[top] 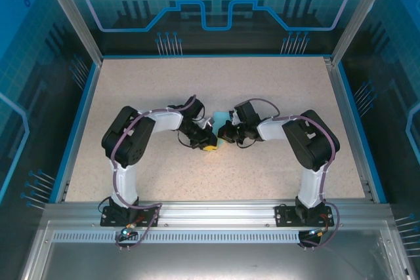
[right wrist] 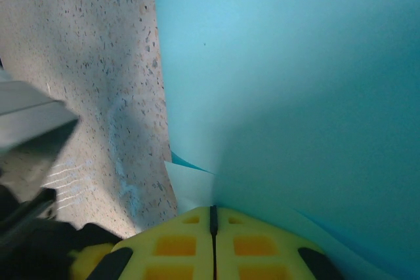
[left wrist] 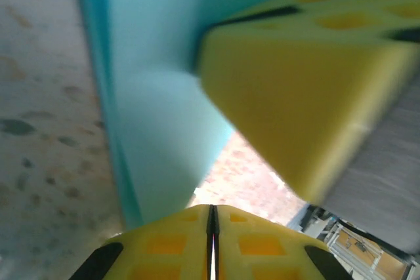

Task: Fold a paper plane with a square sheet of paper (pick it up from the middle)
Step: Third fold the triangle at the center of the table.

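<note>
At the middle of the table, between the two wrists, the sheet of paper shows from above as a small light-cyan patch. Most of it is covered by the grippers that meet over it. From the left wrist, the sheet of paper rises as a tall cyan panel with a darker band down its left side. It is lifted off the speckled table rather than lying flat. From the right wrist, the sheet of paper spreads across the right side of the view, with a paler corner just beside the fingertips.

The right gripper has its yellow jaws pressed together with only a thin dark seam between them. The paper rises straight from that seam, so it is pinched there. From above, the right gripper sits just right of centre, tip to tip with the other one.

The left gripper also has its jaws closed to a hairline. The paper's lower edge ends just left of the tips, and I cannot tell whether any of it is caught. One yellow finger of the right gripper looms blurred at the upper right, in front of the paper. From above, the left gripper shows yellow tips just below the cyan patch.

Both arms bend inward from their bases on the metal rail at the near edge. Blue patterned walls stand around the table.
</note>
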